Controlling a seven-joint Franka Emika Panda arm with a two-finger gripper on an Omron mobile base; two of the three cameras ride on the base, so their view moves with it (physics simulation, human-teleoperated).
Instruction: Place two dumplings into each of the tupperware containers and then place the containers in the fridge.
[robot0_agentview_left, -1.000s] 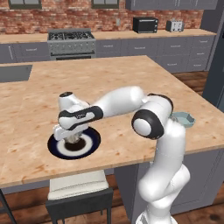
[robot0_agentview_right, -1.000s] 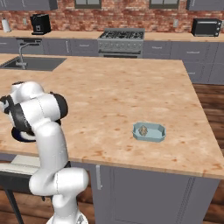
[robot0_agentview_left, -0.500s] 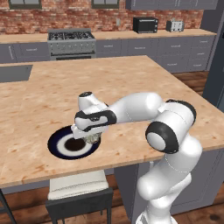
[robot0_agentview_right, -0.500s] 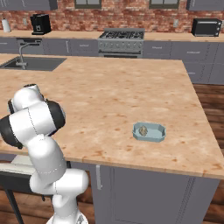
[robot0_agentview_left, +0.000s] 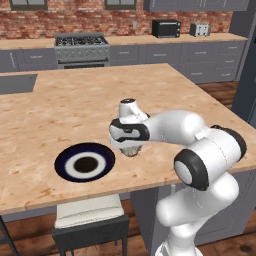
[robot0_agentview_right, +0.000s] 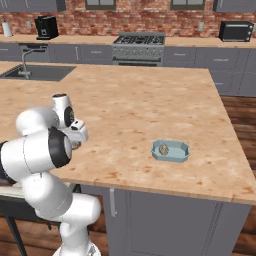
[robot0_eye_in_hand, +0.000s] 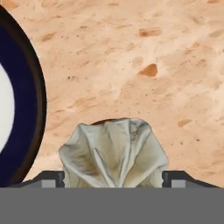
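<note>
My gripper (robot0_agentview_left: 131, 150) hangs low over the wooden island, just right of the round dark blue plate (robot0_agentview_left: 85, 162). It is shut on a lumpy beige-white dumpling (robot0_eye_in_hand: 114, 153), which sits between the two dark fingertips (robot0_eye_in_hand: 50, 178) in the hand view. The plate's blue rim (robot0_eye_in_hand: 26, 100) curves along the left of that view. In the right base view the gripper (robot0_agentview_right: 75, 145) is partly behind my arm. Far to the right lies the small pale blue tupperware container (robot0_agentview_right: 170, 150) with one dumpling (robot0_agentview_right: 163, 149) in it. A tall dark panel (robot0_agentview_left: 247, 60) at the far right edge may be the fridge.
The island's front edge (robot0_agentview_left: 100, 192) runs close below the plate, with a stool (robot0_agentview_left: 90, 215) under it. A sink (robot0_agentview_right: 37, 72) is set in the counter at the far left. Stove (robot0_agentview_left: 82, 42) and microwave (robot0_agentview_left: 166, 28) line the back wall.
The gripper has swung right from above the plate's centre to just past its rim, taking the dumpling with it. The plate's dark brown centre now shows bare.
</note>
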